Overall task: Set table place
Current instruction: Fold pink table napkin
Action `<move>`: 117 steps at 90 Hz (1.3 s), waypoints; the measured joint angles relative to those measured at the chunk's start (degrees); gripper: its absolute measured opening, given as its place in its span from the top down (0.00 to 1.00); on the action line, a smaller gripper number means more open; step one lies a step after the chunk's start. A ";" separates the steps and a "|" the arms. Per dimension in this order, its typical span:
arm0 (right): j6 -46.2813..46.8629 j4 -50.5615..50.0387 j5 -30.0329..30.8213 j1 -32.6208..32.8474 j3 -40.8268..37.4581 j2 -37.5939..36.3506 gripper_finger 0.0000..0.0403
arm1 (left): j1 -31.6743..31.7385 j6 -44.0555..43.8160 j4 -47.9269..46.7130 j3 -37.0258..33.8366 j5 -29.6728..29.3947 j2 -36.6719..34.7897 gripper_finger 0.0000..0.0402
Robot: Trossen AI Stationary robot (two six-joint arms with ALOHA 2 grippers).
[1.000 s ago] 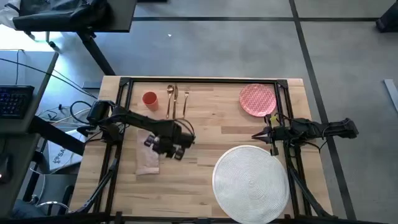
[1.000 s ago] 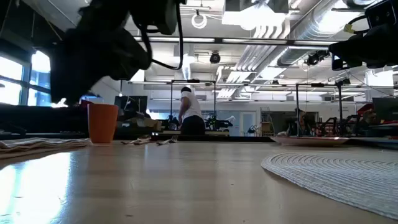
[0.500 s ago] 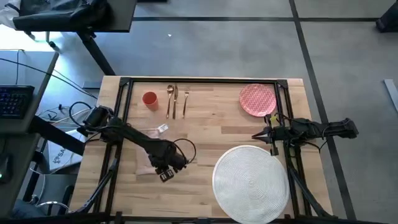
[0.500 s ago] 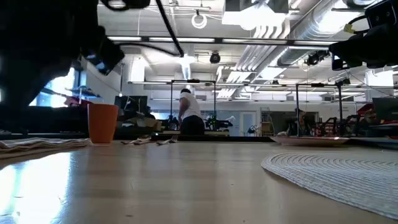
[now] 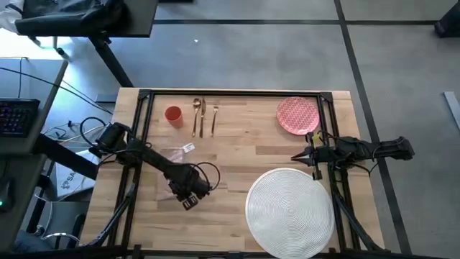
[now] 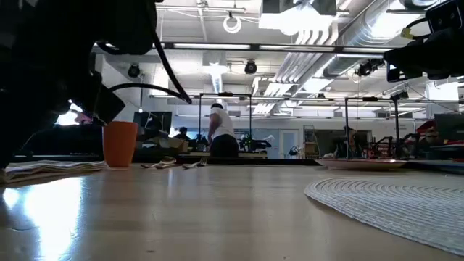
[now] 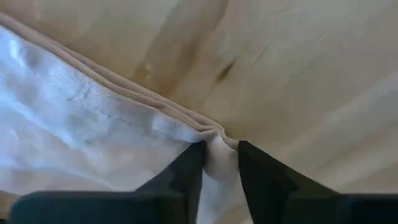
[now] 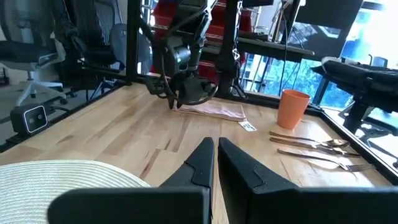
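Beige-pink cloth napkin (image 5: 171,167) lies flat on the table's (image 5: 244,137) left side, long axis running front to back. Left gripper (image 7: 219,157) is low at its near corner — fingers pinched on the hem. Right gripper (image 8: 215,148) hovers clenched, empty, above the bare wood between the plate and the woven placemat (image 5: 290,211).

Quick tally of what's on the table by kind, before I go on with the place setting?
Placemat: 1
Plate: 1
Cup: 1
Cutlery: 3 pieces
Napkin: 1, pinched at its edge by the left gripper
Small tag: 1
Total: 8 things. The right gripper holds nothing.
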 joint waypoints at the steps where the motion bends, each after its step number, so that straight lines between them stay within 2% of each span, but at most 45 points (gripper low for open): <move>1: 0.00 0.00 0.00 0.00 0.00 0.00 1.00 | -0.02 0.10 -0.06 0.13 -0.20 0.00 0.90; 9: -0.01 0.00 0.00 0.00 0.00 0.00 1.00 | -0.30 -0.02 0.08 1.55 -2.38 -0.60 0.98; 34: 0.00 0.02 0.07 0.00 0.00 0.01 1.00 | -1.70 -6.76 -3.96 8.83 -9.18 -10.27 0.99; 44: -0.01 0.00 0.10 0.00 0.00 0.00 1.00 | -3.11 -8.08 -2.69 11.44 -16.83 -15.65 0.99; 55: -0.02 0.00 0.11 -0.02 0.00 0.00 1.00 | -5.23 -3.91 2.38 11.99 -28.79 -20.55 1.00; 61: -0.02 0.00 0.11 0.00 0.00 0.01 1.00 | -6.12 -1.27 3.82 10.32 -32.02 -21.18 1.00; 75: 0.00 0.00 0.13 0.00 0.00 0.00 1.00 | -6.92 -7.87 4.54 3.27 -27.60 -19.67 1.00; 94: -0.02 0.00 0.13 0.00 0.00 0.02 1.00 | -7.85 -14.85 17.63 -6.11 -21.61 -17.61 0.96; 117: -0.02 0.01 0.14 -0.02 0.00 0.01 1.00 | -7.34 -18.19 20.52 -7.92 -17.48 -16.10 0.91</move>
